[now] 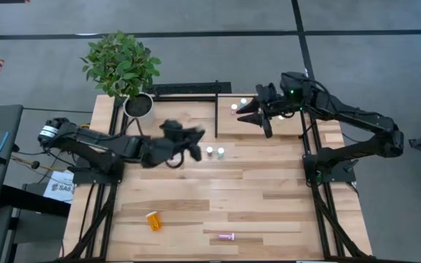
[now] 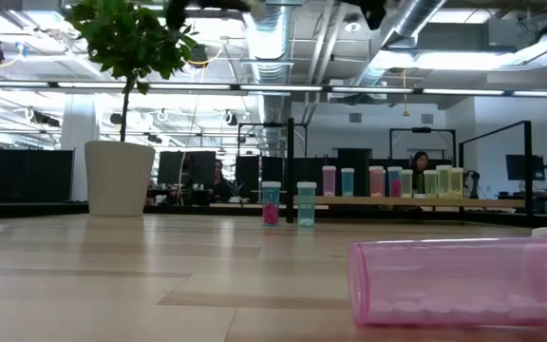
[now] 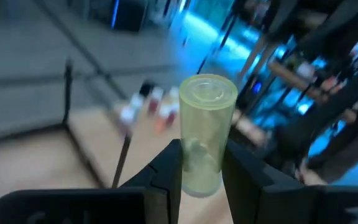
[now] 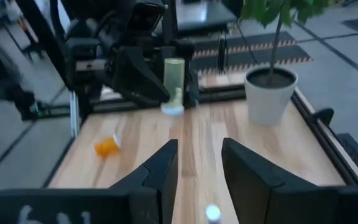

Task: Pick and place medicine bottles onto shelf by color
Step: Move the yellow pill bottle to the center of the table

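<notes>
My left gripper (image 1: 191, 144) hangs over the middle of the table, shut on a yellow-green see-through bottle (image 3: 202, 127). That bottle also shows in the right wrist view (image 4: 174, 73). My right gripper (image 4: 199, 149) is open and empty above the shelf (image 1: 232, 128), a light-wood platform in a black frame at the far right. A row of bottles (image 2: 387, 180) stands on the shelf. Two bottles (image 1: 215, 152) stand upright on the table just in front of it. An orange bottle (image 1: 153, 219) and a pink one (image 1: 226, 236) lie on their sides near the front edge. My left gripper pinches the lower part of the bottle's body (image 3: 197, 168) between its two fingers, one on each side. The fingers come in about level from the table's left. The bottle is upside down in the hold, its base above the fingers, lifted clear of the table.
A white pot (image 1: 139, 104) with a leafy plant stands at the far left corner of the table. The shelf's black frame post (image 1: 217, 113) rises between the left gripper and the shelf. Bare planks lie between the standing bottles and the two lying ones.
</notes>
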You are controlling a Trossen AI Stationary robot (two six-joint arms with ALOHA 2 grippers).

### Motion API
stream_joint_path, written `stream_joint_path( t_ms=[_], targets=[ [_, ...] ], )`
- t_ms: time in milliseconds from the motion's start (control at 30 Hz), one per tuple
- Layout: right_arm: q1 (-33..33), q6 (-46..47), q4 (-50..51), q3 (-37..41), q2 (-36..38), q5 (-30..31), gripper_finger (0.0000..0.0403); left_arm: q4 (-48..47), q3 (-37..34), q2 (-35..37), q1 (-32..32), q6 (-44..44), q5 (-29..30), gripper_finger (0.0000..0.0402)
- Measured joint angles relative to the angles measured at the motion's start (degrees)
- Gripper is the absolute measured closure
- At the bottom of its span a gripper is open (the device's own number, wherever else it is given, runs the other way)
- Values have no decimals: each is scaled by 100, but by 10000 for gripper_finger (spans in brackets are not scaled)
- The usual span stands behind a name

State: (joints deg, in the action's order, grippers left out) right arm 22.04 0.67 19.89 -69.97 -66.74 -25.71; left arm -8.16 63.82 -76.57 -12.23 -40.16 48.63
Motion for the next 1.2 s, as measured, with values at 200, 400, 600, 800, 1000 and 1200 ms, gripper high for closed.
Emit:
stream_joint_path(
  t_ms=[200, 400, 600, 800, 1000, 1200],
  targets=[
    [-88, 579, -517, 0, 0, 0, 256, 1473, 688, -762, 451, 1760, -573, 326],
    [-185, 665, -543, -66, 2, -2, 256, 1400, 1817, -1653, 583, 2639, -627, 326],
    [-256, 690, -371, -364, 21, -1, 255, 569, 2767, -2196, 586, 2745, -615, 326],
    [-364, 645, -208, -579, 40, -15, 234, 636, 3043, -2294, 616, 2846, -631, 326],
    [-474, 636, -233, -588, 42, 25, 194, 851, 3050, -2294, 663, 2876, -864, 326],
    [-483, 641, -267, -590, -11, -2, 183, 973, 3055, -2296, 666, 2998, -1090, 326]
  ],
)
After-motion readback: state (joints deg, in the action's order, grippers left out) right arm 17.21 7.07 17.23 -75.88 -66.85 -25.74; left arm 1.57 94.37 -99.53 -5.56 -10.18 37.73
